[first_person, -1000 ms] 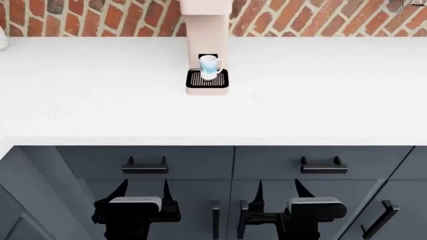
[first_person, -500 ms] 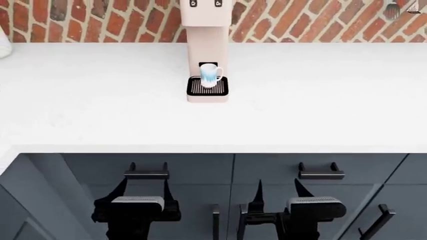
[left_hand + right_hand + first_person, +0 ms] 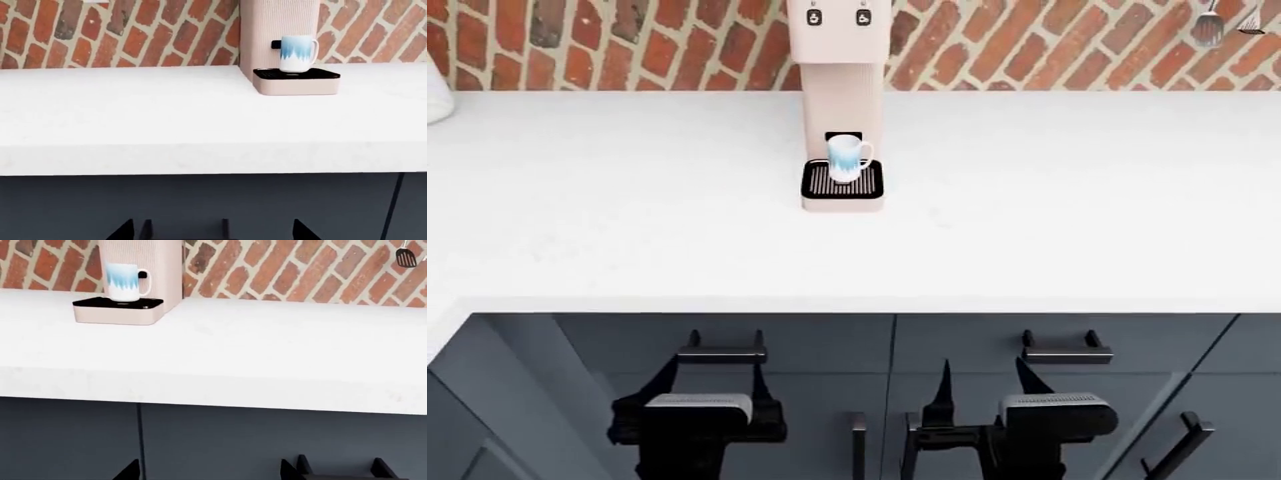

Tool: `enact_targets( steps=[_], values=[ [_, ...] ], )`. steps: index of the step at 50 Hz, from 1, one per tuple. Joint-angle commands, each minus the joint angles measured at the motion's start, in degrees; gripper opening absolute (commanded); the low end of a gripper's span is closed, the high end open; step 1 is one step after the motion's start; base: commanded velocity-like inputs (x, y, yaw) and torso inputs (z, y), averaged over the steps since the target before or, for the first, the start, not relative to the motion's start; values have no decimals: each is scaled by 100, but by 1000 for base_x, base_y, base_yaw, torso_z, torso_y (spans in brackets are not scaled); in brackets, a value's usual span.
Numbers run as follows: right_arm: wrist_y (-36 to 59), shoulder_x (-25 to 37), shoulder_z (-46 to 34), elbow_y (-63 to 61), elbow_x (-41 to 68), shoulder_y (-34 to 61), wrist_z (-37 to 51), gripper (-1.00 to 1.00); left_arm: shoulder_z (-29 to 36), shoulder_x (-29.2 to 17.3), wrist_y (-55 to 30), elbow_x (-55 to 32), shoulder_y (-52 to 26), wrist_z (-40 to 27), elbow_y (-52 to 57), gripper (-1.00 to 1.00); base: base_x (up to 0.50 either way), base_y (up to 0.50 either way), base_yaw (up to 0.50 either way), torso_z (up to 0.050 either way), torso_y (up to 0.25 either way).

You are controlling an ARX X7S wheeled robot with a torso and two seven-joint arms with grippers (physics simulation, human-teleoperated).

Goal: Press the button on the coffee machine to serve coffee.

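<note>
My left tool [image 3: 714, 385] and right tool [image 3: 981, 385] both hang low in front of the dark cabinet doors, below the tabletop [image 3: 1068, 200] edge, fingers spread and holding nothing. The coffee machine [image 3: 841, 90] stands at the back against the brick wall, its two small black buttons [image 3: 838, 17] high on the face, a mug [image 3: 846, 157] on the drip tray. Reaching up, I could clip the tabletop lip, knock the mug aside, or press the wrong button, since the two sit close together.

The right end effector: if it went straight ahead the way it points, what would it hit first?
Probably the dark cabinet front under the white counter; the right end effector sits below counter level, though depth is unclear.
</note>
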Motion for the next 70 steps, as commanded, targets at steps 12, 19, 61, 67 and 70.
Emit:
enact_targets(
  steps=[12,19,61,67,70],
  values=[
    [1585,339,36,-1853,-112,13,455,100,112,-160,-1124,-293,-152,-285,1291,100,0,0,0,0,0],
    [3466,563,486,-3263,653,937,327,100,-129,-564,-3365,-1010,-856,-370,2959,100,0,0,0,0,0],
    [5113,1315,1398,-3359,1522,2236,-70,100,-281,-889,-4884,-1515,-2707,-249,2274,100,79,31,0,0,0],
    [5028,1306,1449,-3339,1531,2159,-67,100,-316,-928,-4871,-1539,-2676,-248,2303,100,305,0,0,0,0],
    [5039,1306,1444,-3337,1545,2208,-64,100,-260,-901,-4837,-1515,-2683,-254,2250,100,312,0,0,0,0]
  ],
)
